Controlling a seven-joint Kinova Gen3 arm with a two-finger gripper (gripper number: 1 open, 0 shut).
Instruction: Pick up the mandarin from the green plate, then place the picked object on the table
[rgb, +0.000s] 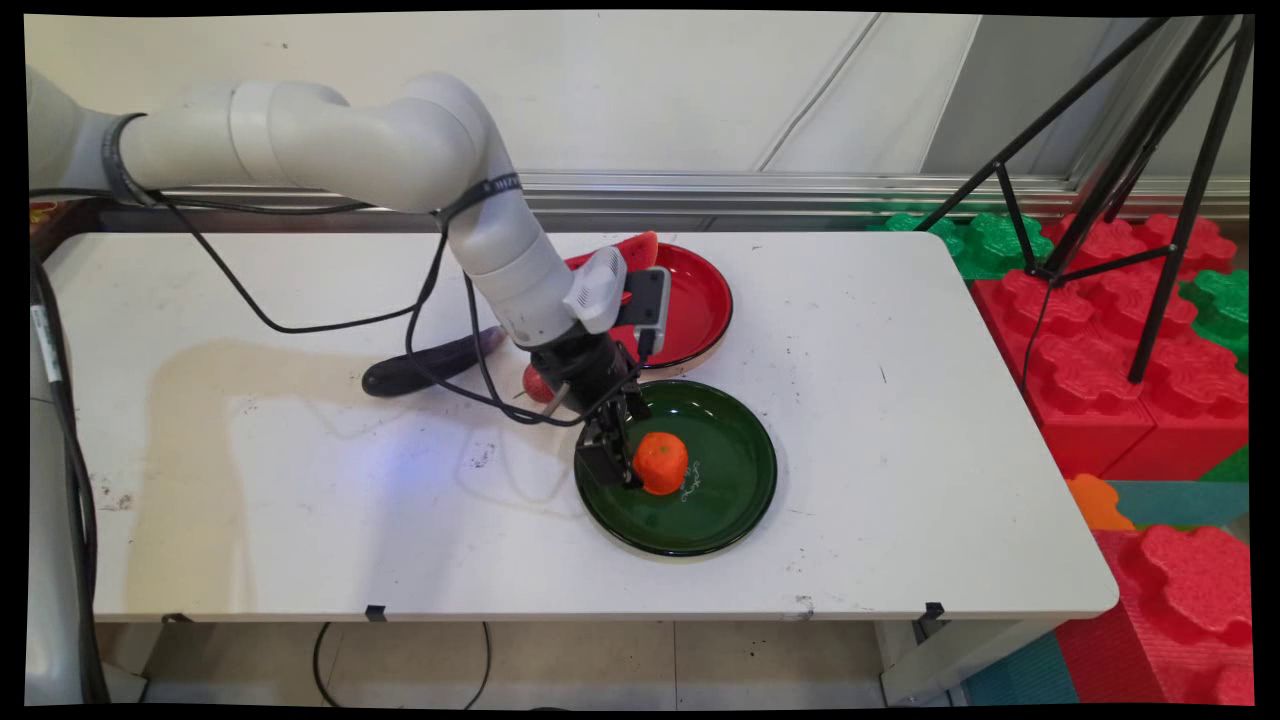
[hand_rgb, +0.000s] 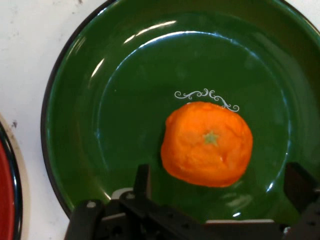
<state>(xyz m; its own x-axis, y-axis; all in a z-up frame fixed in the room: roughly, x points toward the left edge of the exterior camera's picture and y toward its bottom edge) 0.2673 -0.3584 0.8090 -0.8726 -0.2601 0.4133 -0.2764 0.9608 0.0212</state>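
White table (rgb: 900, 420) fills my view, with a pale wall behind it and red and green foam blocks (rgb: 1110, 330) with a black tripod (rgb: 1150, 180) far off to the side of the gripper. From my remote seat I see the gripper (rgb: 625, 465) low over the green plate (rgb: 740, 500), its fingers pointing down into the dish. The orange (rgb: 661, 462) lies in this plate, near the middle, just beside the gripper. In the hand view the orange (hand_rgb: 207, 144) sits between the two fingers (hand_rgb: 142, 177), one on each side, with dark green plate (hand_rgb: 100, 125) showing in the gaps. So I judge the jaws wide open, spread past the fruit and not holding anything; I cannot say whether one finger touches the peel. The fruit rests stem-up, I think because its flat underside sits steady on the flat floor of the plate. Behind the gripper, close to the wrist, stands a red plate (rgb: 700, 300) with a watermelon slice (rgb: 640, 248) at its far rim, partly hidden by the arm. An eggplant (rgb: 425, 365) lies on the bare table further back on the arm's side, and a small red fruit (rgb: 535, 385), mostly covered, lies near it.
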